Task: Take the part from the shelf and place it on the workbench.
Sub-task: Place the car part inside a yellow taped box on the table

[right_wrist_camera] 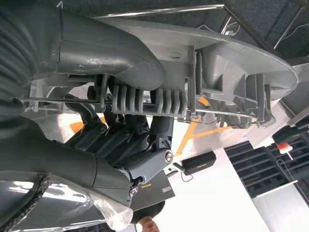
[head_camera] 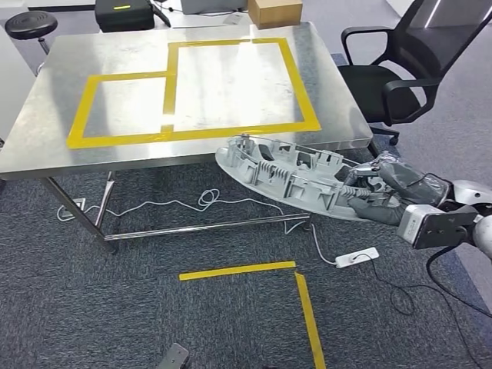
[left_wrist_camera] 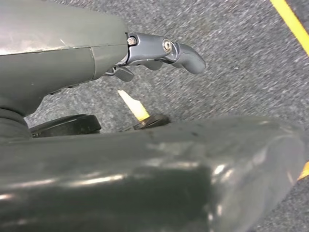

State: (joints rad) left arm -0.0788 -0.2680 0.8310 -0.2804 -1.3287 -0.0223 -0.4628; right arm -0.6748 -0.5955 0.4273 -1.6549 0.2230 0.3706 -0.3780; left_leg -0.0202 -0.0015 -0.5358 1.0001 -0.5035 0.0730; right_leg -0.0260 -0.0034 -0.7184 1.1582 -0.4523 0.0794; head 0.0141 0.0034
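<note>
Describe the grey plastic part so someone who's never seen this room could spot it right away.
Find the steel workbench marked with yellow tape rectangles. Just off its near right corner, above the carpet, the right robot hand holds a long, oval, light-grey plastic part. Its ribbed, clip-studded upper face sets it apart from the flat bare tabletop beside it.
</note>
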